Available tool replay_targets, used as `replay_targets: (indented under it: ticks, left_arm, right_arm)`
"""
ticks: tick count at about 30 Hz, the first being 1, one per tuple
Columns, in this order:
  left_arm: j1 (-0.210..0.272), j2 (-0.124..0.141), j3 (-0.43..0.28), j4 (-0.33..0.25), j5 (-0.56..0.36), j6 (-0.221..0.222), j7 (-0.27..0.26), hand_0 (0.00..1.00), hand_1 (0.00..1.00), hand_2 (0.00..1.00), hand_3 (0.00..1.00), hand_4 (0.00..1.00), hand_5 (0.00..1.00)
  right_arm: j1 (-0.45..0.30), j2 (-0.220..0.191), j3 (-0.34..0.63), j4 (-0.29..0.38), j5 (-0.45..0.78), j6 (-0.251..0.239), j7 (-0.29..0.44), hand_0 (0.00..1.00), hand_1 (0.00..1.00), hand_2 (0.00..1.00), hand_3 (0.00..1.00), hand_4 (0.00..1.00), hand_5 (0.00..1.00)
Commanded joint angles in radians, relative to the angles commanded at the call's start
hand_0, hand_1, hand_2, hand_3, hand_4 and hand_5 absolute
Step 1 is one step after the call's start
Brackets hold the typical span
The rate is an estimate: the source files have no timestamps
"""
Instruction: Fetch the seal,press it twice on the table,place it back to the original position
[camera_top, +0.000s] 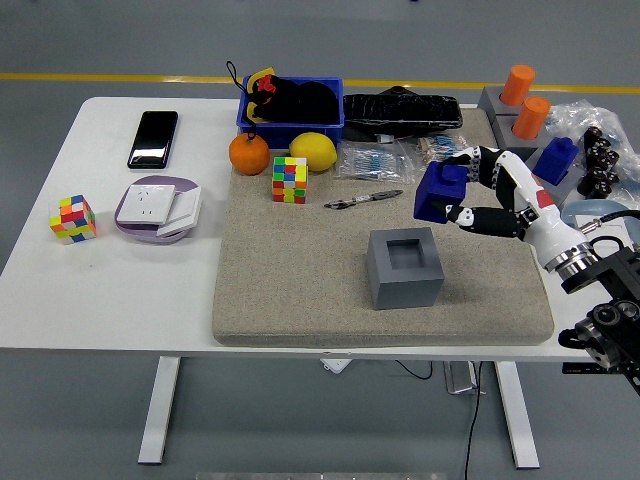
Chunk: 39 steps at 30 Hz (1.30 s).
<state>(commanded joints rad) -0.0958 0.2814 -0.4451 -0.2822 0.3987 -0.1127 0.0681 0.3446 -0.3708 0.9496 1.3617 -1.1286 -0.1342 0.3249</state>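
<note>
My right hand (470, 195) is shut on the blue seal (439, 191) and holds it in the air above the beige mat (300, 270), just up and right of the grey square holder (406, 267). The holder's square recess is empty. The right arm (590, 285) comes in from the lower right. The left arm is out of view.
A pen (362, 199), a colour cube (289, 180), an orange (249, 154) and a lemon (312, 151) lie at the mat's back. More seals in grey holders (530, 125) stand at the back right. A phone (153, 138), a socket plate (158, 207) and a second cube (74, 219) lie at the left.
</note>
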Motion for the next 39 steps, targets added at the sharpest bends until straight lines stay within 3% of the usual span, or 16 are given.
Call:
replay_targets:
  ticks: [5, 21, 39]
  left_arm:
    - [-0.002, 0.0, -0.004, -0.001, 0.003, 0.001, -0.001, 0.794, 0.747, 0.737, 0.772, 0.794, 0.482]
    - [-0.003, 0.0, 0.0, 0.0, 0.0, 0.0, -0.001, 0.794, 0.747, 0.737, 0.773, 0.794, 0.483]
    - [-0.003, 0.0, -0.003, -0.002, 0.002, -0.002, -0.003, 0.793, 0.747, 0.737, 0.774, 0.795, 0.483]
  right_arm:
    - [-0.012, -0.002, -0.015, 0.024, -0.004, 0.011, -0.016, 0.574, 0.451, 0.446, 0.421, 0.734, 0.002]
    - [-0.004, -0.005, -0.082, 0.014, 0.01, 0.053, -0.039, 0.574, 0.451, 0.445, 0.423, 0.735, 0.002]
    - [0.07, -0.01, -0.156, -0.074, 0.064, 0.091, -0.041, 0.573, 0.448, 0.443, 0.423, 0.74, 0.002]
